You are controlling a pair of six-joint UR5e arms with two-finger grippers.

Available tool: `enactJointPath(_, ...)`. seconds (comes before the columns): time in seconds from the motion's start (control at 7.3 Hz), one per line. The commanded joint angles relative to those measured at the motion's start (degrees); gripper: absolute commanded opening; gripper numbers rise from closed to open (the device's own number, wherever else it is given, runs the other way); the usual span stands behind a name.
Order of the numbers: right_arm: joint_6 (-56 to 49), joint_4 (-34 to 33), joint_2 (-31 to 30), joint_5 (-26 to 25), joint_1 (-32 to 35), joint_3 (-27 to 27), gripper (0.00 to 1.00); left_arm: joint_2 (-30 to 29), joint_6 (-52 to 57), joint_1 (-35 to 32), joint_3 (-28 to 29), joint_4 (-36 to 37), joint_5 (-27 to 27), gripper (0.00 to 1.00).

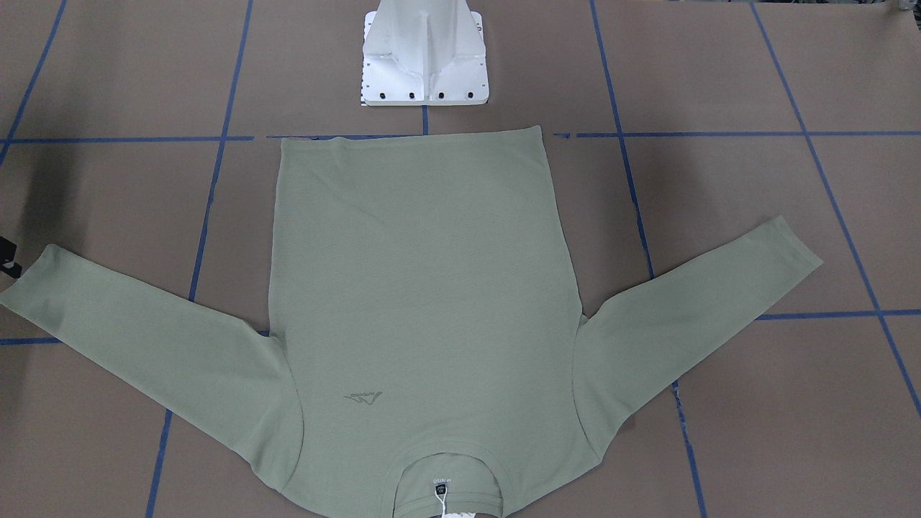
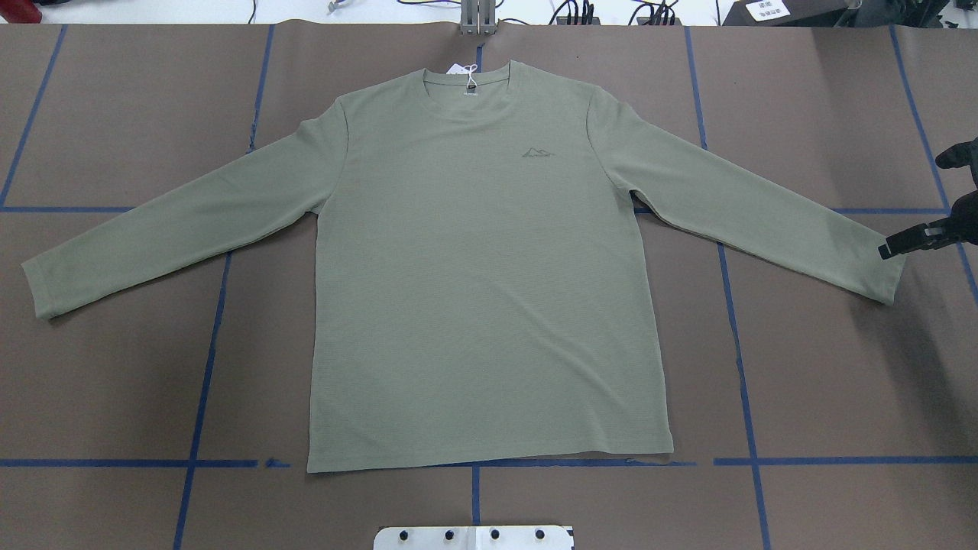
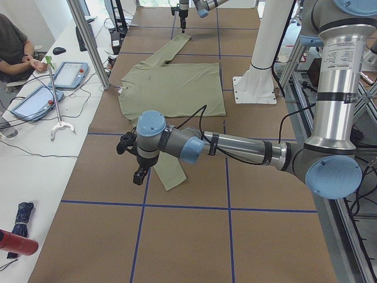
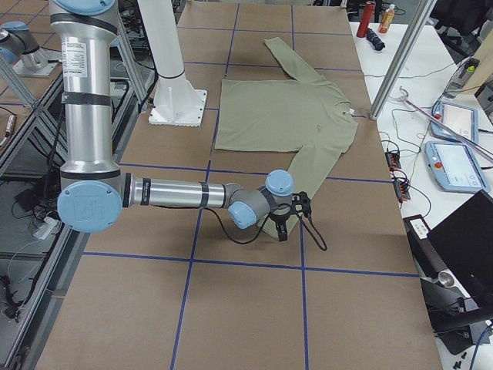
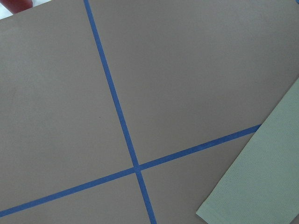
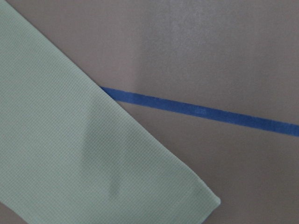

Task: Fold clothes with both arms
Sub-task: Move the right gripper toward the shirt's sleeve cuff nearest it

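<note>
The sage-green long-sleeved shirt (image 2: 489, 290) lies flat and face up on the brown table, both sleeves spread wide, its neck and white hang tag (image 2: 467, 75) toward the far edge. My right gripper (image 2: 917, 210) hovers at the table's right edge, just beyond the right sleeve cuff (image 2: 879, 275), with its two black fingers apart and nothing between them. The left gripper (image 3: 139, 174) hangs beside the left sleeve cuff (image 3: 171, 177); I cannot tell whether it is open or shut. The left wrist view catches a cuff corner (image 5: 261, 186), and the right wrist view shows a cuff (image 6: 70, 154).
A white base pedestal (image 1: 424, 65) stands just past the shirt's hem (image 1: 410, 137). Blue tape lines (image 2: 733, 321) grid the table. A person (image 3: 12, 47) sits at a side bench with tablets (image 4: 454, 166) and cables. A red bottle (image 3: 17, 243) lies there.
</note>
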Motion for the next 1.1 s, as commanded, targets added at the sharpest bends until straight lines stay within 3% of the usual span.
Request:
enactJointPath(0.0,0.2,-0.1,0.1,-0.2,-2.3,-0.8,1.00,0.1,0.2,0.0,0.0,0.0,0.1,1.00)
enactJointPath(0.96,0.1,-0.1,0.6,-0.1,-2.8,-3.7,0.97,0.1,0.0,0.0,-0.5,0.0,0.0,1.00)
